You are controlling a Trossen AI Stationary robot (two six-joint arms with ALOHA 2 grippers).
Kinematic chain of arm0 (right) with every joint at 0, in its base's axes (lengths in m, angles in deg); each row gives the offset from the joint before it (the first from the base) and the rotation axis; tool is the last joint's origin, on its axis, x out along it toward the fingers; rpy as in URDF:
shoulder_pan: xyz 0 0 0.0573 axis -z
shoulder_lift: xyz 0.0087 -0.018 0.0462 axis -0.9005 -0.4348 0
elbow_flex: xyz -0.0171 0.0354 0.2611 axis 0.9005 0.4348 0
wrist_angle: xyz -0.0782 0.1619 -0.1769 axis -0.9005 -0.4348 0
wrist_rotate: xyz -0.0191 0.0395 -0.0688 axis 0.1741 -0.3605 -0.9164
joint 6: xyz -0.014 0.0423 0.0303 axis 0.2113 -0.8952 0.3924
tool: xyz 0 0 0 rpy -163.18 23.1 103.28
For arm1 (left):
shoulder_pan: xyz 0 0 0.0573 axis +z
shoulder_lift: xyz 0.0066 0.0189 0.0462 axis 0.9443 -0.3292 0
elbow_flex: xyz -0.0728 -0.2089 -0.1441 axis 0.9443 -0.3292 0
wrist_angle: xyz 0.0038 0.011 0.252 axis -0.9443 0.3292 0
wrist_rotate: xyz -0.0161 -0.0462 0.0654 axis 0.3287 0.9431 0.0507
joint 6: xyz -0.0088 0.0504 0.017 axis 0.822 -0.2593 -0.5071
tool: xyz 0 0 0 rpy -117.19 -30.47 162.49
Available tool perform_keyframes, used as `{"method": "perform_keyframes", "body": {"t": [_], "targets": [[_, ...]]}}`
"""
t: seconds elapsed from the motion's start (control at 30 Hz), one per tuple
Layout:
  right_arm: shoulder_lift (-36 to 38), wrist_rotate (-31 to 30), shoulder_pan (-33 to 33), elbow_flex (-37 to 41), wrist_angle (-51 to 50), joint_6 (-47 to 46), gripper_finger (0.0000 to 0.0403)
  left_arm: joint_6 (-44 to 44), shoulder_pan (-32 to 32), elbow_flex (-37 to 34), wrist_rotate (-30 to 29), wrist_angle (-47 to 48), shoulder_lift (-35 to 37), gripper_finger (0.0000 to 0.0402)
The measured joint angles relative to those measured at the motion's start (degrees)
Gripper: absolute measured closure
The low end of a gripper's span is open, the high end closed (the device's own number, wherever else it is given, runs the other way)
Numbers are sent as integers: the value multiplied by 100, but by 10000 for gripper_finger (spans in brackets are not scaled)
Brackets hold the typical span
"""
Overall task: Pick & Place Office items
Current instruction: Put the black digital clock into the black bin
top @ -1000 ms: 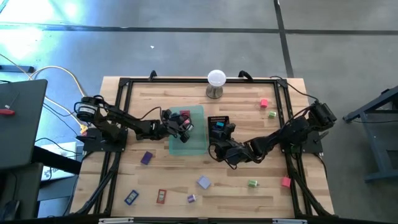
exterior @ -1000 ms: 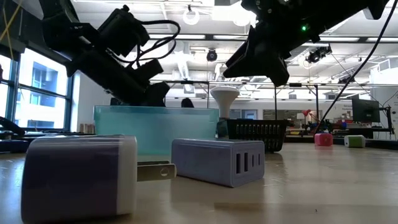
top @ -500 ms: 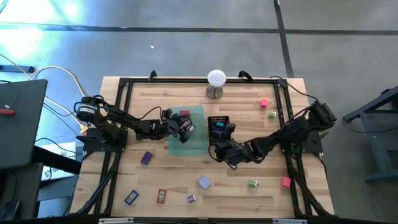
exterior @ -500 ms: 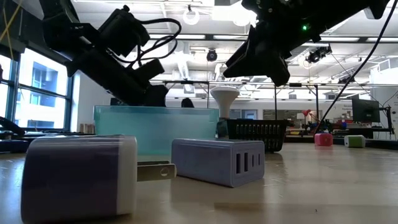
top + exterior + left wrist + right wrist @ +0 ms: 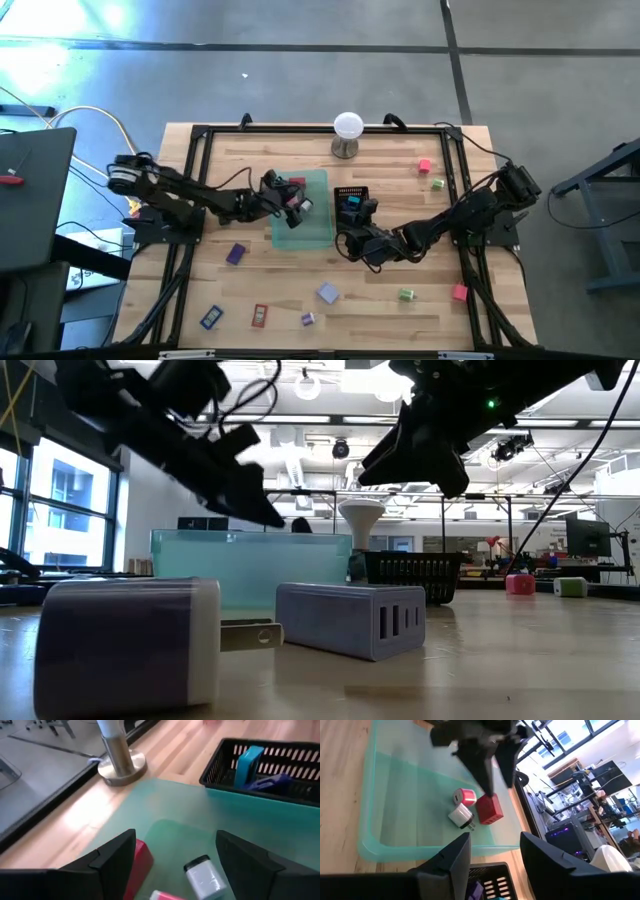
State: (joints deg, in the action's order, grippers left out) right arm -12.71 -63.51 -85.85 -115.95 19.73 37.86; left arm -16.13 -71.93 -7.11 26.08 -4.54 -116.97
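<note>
High view: left gripper (image 5: 291, 196) hangs over green tray (image 5: 320, 238), fingers apart, empty; red block (image 5: 489, 810), pink piece (image 5: 465, 796) and white charger (image 5: 461, 815) lie right below; right gripper (image 5: 352, 243), jaws parted and empty, waits by black mesh tray (image 5: 353, 190)

Office items (image 5: 327, 292) scattered on table (image 5: 380, 310)

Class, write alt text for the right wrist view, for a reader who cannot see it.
A see-through green tray on a wooden table holds a red block, a pink piece and a small white plug. The left hand hangs open above them, and the right hand's own dark fingers frame the near edge.
</note>
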Motion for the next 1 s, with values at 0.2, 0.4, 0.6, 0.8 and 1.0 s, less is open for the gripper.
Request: {"method": "perform_keyframes", "body": {"t": [0.2, 0.4, 0.6, 0.8, 1.0], "targets": [[0, 1, 26, 0, -2, 0, 243, 85, 0, 0, -179, 1284, 980, 116], [0, 66, 85, 0, 0, 0, 243, 179, 28, 0, -303, 2587, 1596, 98], [0, 117, 79, 0, -24, -123, 243, 310, 447, 0, 436, 2997, 2147, 96], [0, 114, 79, 0, -38, -151, 243, -38, 1154, 171, 2298, 3728, 2710, 96], [0, 114, 79, 0, -53, -136, 243, -1348, 1907, 477, 3330, 5312, 2646, 96]]}}
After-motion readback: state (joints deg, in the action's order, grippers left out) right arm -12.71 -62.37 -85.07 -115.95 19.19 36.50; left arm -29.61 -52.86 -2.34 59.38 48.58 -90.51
